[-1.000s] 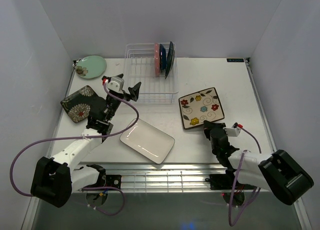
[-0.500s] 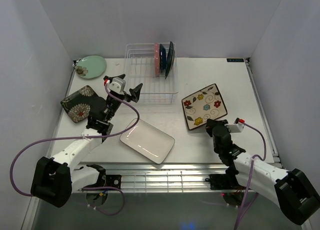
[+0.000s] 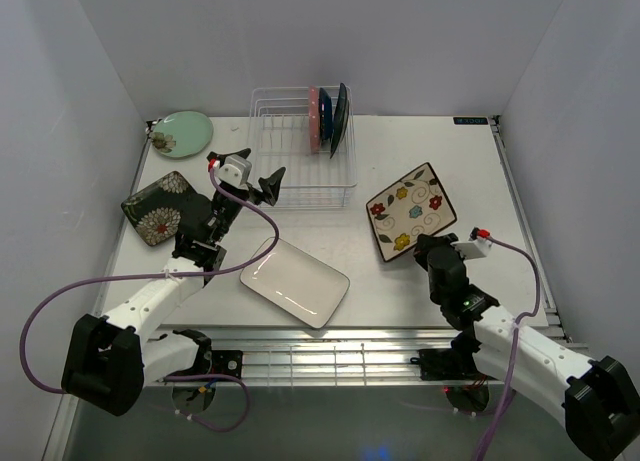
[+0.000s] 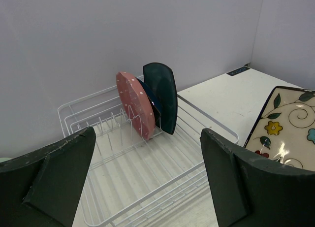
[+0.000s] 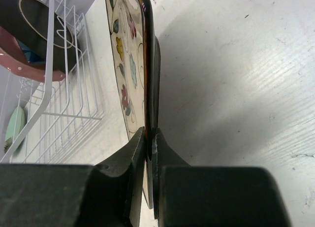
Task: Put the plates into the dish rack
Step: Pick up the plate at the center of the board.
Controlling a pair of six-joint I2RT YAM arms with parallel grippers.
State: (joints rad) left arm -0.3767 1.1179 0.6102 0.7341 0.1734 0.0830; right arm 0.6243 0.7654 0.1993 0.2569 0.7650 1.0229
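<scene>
Edge of patterned square plate pinched tight between right fingers, tilted up from surface, likely for upright slotting into dish rack beside pink plate and dark plates. Left fingers spread wide, empty, facing rack.

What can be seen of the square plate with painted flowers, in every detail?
The patterned square plate is cream with a dark rim, painted with red, yellow and blue flowers, leaves and curls; it looks like glazed ceramic. The right gripper is shut on its near edge, and it is tilted, right of the dish rack. Whether its far edge touches the table cannot be told.
</scene>
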